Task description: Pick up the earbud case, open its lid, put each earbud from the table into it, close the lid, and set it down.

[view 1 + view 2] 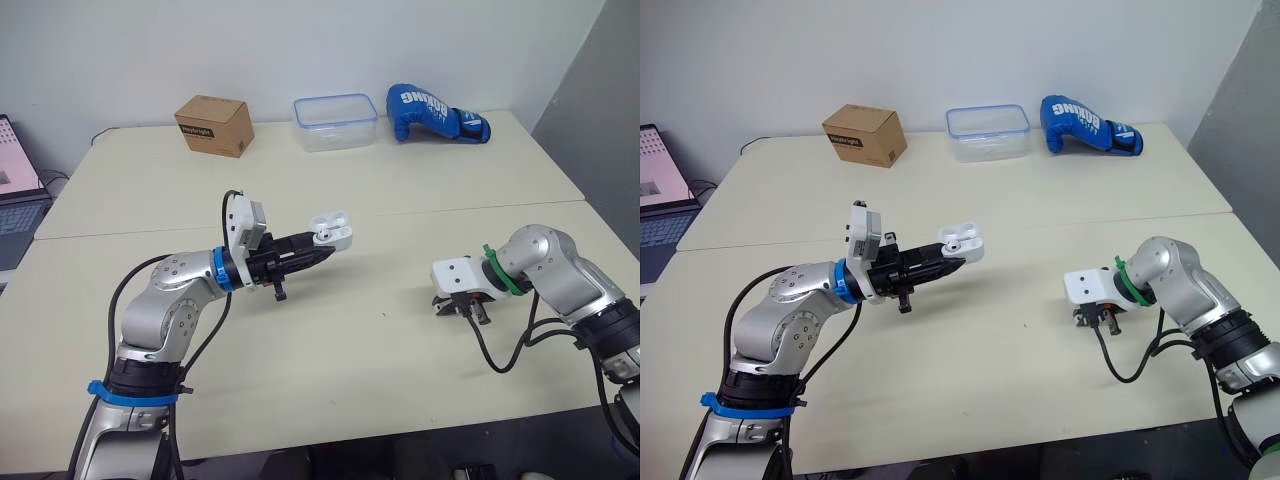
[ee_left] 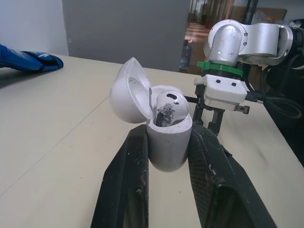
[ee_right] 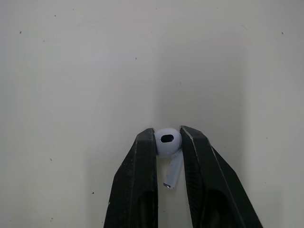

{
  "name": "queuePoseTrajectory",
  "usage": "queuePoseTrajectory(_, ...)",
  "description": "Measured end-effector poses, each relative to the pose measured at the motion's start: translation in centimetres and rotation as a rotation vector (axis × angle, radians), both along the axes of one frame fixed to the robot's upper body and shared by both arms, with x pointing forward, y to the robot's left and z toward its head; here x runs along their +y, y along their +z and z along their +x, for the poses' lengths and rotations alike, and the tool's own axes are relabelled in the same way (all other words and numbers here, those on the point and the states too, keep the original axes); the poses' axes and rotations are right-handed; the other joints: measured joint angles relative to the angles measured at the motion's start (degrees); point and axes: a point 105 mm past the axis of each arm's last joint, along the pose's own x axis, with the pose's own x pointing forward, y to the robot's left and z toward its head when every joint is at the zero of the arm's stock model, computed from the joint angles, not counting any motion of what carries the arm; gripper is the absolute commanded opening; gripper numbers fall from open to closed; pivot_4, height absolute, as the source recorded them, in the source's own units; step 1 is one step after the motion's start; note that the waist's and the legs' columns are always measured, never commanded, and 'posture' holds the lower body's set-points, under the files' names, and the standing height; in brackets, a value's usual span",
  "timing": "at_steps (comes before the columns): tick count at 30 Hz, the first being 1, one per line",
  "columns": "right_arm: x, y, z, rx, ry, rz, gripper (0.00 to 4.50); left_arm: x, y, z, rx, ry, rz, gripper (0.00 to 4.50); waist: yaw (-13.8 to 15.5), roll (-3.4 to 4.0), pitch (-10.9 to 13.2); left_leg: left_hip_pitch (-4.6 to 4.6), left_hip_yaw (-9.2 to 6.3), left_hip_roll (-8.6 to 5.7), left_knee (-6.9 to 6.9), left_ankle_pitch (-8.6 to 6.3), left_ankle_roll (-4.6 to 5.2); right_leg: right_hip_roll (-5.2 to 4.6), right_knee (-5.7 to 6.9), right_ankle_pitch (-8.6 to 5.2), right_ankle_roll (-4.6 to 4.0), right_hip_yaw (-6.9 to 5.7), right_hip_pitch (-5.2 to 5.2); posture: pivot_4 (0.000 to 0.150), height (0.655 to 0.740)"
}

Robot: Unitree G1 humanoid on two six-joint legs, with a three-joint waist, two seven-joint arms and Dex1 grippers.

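The left claw (image 1: 322, 243) is closed narrowly on the lower body of the white earbud case (image 1: 334, 232) and holds it in the air above the table (image 1: 350, 350). The case stands upright between the two black fingers (image 2: 126, 175), one on each side. Its lid (image 2: 128, 90) is open and tilted back, and one earbud (image 2: 167, 102) already sits inside, with a dark smudge on it.

The right claw (image 3: 167, 137) points down at the table, well apart from the left claw. Its tips are almost together and pinch the round head of the second earbud (image 3: 167, 141), whose stem hangs between the fingers. I cannot tell whether this earbud touches the table.

Far beyond both claws, along the back edge of the table, are a cardboard box (image 1: 213, 125), a clear plastic container (image 1: 335, 122) and a blue boxing glove (image 1: 435, 113).
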Motion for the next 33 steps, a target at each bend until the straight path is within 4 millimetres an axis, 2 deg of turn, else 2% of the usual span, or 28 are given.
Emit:
queuePoseTrajectory(8, -0.2, 0.5, 0.2, -0.026, -0.021, -0.037, 4.27, 0.0, 0.1, 0.0, -0.003, -0.001, 0.000, 0.78, 0.1, 0.00, 0.0, -0.02, -0.03, -0.01, -0.02, 0.00, 0.00, 0.00, -0.02, 0.00, 0.00, -0.02, -0.01, 0.150, 0.7307)
queuePoseTrajectory(9, -0.2, 0.5, 0.1, -0.028, -0.023, -0.049, 4.43, 0.0, 0.1, 0.0, -0.003, -0.001, 0.000, 0.78, 0.1, 0.00, 0.0, -0.02, -0.03, -0.01, -0.02, 0.00, 0.00, 0.00, -0.02, 0.00, 0.00, -0.01, -0.01, 0.150, 0.7307)
queuePoseTrajectory(17, -0.5, 0.8, -0.9, -0.054, -0.024, -0.221, 4.43, -0.2, 0.3, 0.0, -0.011, -0.005, 0.001, 0.78, 0.1, 0.00, 0.0, -0.03, -0.01, 0.00, -0.02, 0.00, 0.00, 0.00, 0.00, 0.00, 0.00, 0.00, -0.04, 0.150, 0.7307)
queuePoseTrajectory(26, 0.8, 1.4, -1.0, -0.080, -0.045, -0.279, 4.43, -0.7, 0.4, 0.0, -0.026, -0.022, 0.000, 0.78, 0.1, 0.00, 0.0, -0.04, -0.01, -0.01, -0.02, 0.00, 0.00, 0.00, -0.01, 0.00, 0.00, -0.01, -0.04, 0.150, 0.7307)
queuePoseTrajectory(30, 1.3, 1.1, -1.1, -0.070, -0.038, -0.283, 4.43, -0.7, 0.4, 0.0, -0.027, -0.022, 0.002, 0.78, 0.1, 0.00, 0.0, -0.04, -0.01, -0.01, -0.02, 0.00, 0.00, 0.00, -0.01, 0.00, 0.00, -0.01, -0.04, 0.150, 0.7307)
queuePoseTrajectory(33, 1.3, 1.3, -1.1, -0.071, -0.039, -0.282, 3.81, -0.7, 0.4, 0.0, -0.028, -0.020, 0.001, 0.78, 0.1, 0.00, 0.0, -0.04, -0.01, -0.01, -0.02, 0.00, 0.00, 0.00, -0.01, 0.00, 0.00, 0.00, -0.04, 0.150, 0.7307)
